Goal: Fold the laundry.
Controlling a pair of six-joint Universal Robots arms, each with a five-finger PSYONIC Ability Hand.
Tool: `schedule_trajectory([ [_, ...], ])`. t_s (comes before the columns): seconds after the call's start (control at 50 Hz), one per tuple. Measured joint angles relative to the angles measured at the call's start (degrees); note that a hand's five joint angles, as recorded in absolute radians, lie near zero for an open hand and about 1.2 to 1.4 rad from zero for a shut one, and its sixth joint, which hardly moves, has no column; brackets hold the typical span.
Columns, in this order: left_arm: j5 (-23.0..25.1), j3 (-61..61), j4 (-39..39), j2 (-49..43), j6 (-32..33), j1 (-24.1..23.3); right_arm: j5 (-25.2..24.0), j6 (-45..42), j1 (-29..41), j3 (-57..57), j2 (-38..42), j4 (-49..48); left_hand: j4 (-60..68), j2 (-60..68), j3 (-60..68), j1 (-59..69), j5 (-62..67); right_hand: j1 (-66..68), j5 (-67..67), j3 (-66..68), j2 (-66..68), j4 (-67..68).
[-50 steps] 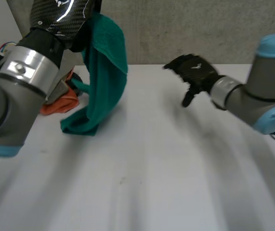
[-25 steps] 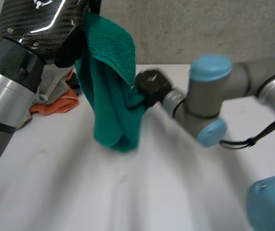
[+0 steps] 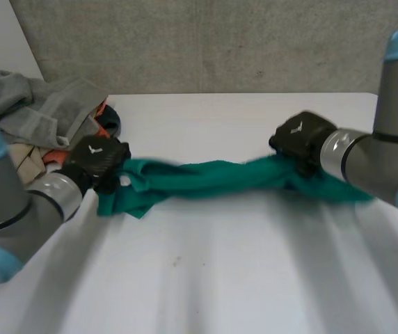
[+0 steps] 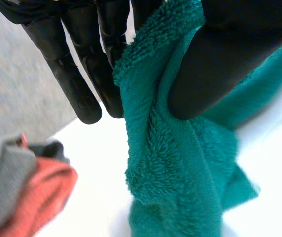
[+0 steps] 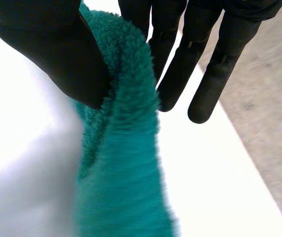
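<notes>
Teal towel (image 3: pixel 206 177) is gripped near both ends. The left robot hand (image 3: pixel 98 163) pinches one end between thumb and fingers, and the right robot hand (image 3: pixel 300 139) pinches near the other end the same way. Between them the towel runs as a bunched, twisted band across the white bench (image 3: pixel 220 278). A pile of grey and orange clothes (image 3: pixel 39 111) lies just beside the left robot hand. No fold shows yet. The towel needs spreading flat, then folding, and the pile looks untouched.

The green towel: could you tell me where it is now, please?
In the head view, the green towel is stretched across the white table between the left robot hand and the right robot hand, each pinching it near an end.
</notes>
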Motion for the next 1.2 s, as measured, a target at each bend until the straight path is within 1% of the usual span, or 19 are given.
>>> schedule_trajectory([
  [0.12, -4.3, 11.7, 0.0, -8.8, 0.1, -1.3, 0.8, 0.0, 0.3, -2.3, 4.8, -3.7, 0.0, 0.0, 0.0, 0.0, 0.0, 0.0, 0.0, 0.0, 0.0, 0.0],
  [0.16, -6.4, 20.7, 1.1, -11.8, -0.1, -2.0, 2.1, 0.8, 0.3, -6.7, 7.6, -8.0, 0.0, 0.0, 0.0, 0.0, 0.0, 0.0, 0.0, 0.0, 0.0, 0.0],
  [0.22, -7.6, 28.2, 3.7, -13.1, -0.4, -2.5, 3.8, 2.1, 0.3, -10.9, 9.3, -13.8, 0.0, 0.0, 0.0, 0.0, 0.0, 0.0, 0.0, 0.0, 0.0, 0.0],
  [0.26, -8.0, 32.4, 7.6, -13.3, -0.8, -2.7, 5.0, 3.4, 0.2, -13.1, 9.7, -19.2, 0.0, 0.0, 0.0, 0.0, 0.0, 0.0, 0.0, 0.1, 0.0, 0.0],
  [0.28, -8.0, 32.4, 7.6, -13.3, -0.8, -2.7, 5.0, 3.4, 0.2, -13.1, 9.7, -19.2, 0.0, 0.0, 0.0, 0.0, 0.0, 0.0, 0.0, 0.1, 0.0, 0.0],
  [0.3, -8.4, 36.1, 13.9, -13.0, -1.6, -2.8, 6.1, 5.2, 0.1, -14.5, 9.8, -26.3, 0.0, 0.0, 0.0, 0.0, 0.0, 0.0, 0.0, 0.1, 0.0, 0.0],
  [0.36, -8.7, 38.7, 22.0, -12.2, -3.1, -2.8, 6.8, 7.2, -0.1, -14.1, 8.8, -34.6, 0.0, 0.0, 0.0, 0.0, 0.0, 0.0, 0.0, 0.1, 0.0, 0.0],
  [0.42, -9.0, 39.5, 27.4, -11.1, -5.0, -2.7, 6.8, 8.4, -0.2, -10.8, 6.0, -40.7, 0.0, 0.0, 0.0, 0.0, 0.0, 0.0, 0.0, 0.1, 0.0, 0.0],
  [0.48, -9.1, 38.4, 28.2, -10.5, -6.1, -2.6, 6.2, 8.5, 0.0, -5.7, 2.9, -42.3, 0.0, 0.0, 0.0, 0.0, 0.0, 0.0, 0.0, 0.1, 0.0, 0.0],
  [0.62, -8.6, 28.9, 24.2, -10.4, -6.6, -2.6, 3.7, 5.5, 0.5, 9.4, -0.9, -35.3, 0.0, 0.0, 0.0, 0.0, 0.0, -0.2, -0.4, -1.3, -1.2, -1.5],
  [0.64, -8.6, 26.9, 23.6, -10.4, -6.5, -2.6, 3.3, 4.4, 0.6, 11.9, -1.0, -33.7, 0.0, 0.0, 0.0, 0.1, 0.0, -3.5, -5.6, -7.2, -6.9, -7.6],
  [0.68, -8.4, 23.4, 22.9, -10.3, -6.4, -2.7, 2.7, 2.5, 0.7, 16.0, -0.8, -30.8, 0.0, 0.0, 0.0, 0.6, 0.0, -18.7, -20.6, -22.1, -22.2, -22.5],
  [0.7, -8.3, 21.8, 22.7, -10.3, -6.3, -2.7, 2.5, 1.8, 0.8, 17.5, -0.7, -29.7, 0.0, 0.0, 0.0, 0.6, 0.0, -21.0, -21.7, -24.3, -24.4, -24.7],
  [0.74, -8.0, 18.4, 22.3, -10.2, -6.2, -2.9, 2.3, 0.3, 1.0, 20.2, 0.0, -27.3, 0.0, 0.0, 0.0, 0.6, 0.0, -43.9, -44.7, -45.7, -46.7, -46.2],
  [0.8, -7.5, 15.0, 22.2, -9.8, -6.1, -3.1, 2.6, -0.5, 1.2, 21.8, 0.8, -25.3, 0.0, 0.0, 0.0, 0.6, 0.0, -49.4, -51.8, -53.0, -52.4, -53.3],
  [0.92, -6.1, 10.4, 22.4, -6.7, -6.0, -3.4, 3.9, 3.9, 1.0, 17.9, 0.5, -24.3, 0.0, 0.0, 0.0, 0.6, 0.0, -49.4, -52.7, -53.3, -52.6, -53.6],
  [1.02, -4.7, 7.2, 22.4, -1.1, -6.1, -3.8, 3.9, 10.9, -0.5, 10.8, -1.8, -20.7, 0.0, 0.0, 0.0, 0.6, 0.0, -49.4, -52.8, -53.3, -52.6, -53.6],
  [1.1, -3.1, 4.6, 22.5, 4.3, -6.2, -4.9, 2.7, 14.1, -2.1, 4.6, -1.5, -13.6, 0.0, 0.0, 0.0, 0.6, 0.0, -49.4, -53.1, -53.3, -52.6, -53.6],
  [1.2, -1.7, 2.4, 22.6, 9.2, -6.2, -6.1, 0.6, 15.5, -3.4, -2.3, 3.3, -3.9, 0.0, 0.0, 0.0, 0.6, 0.0, -49.4, -53.2, -53.3, -52.6, -53.6],
])
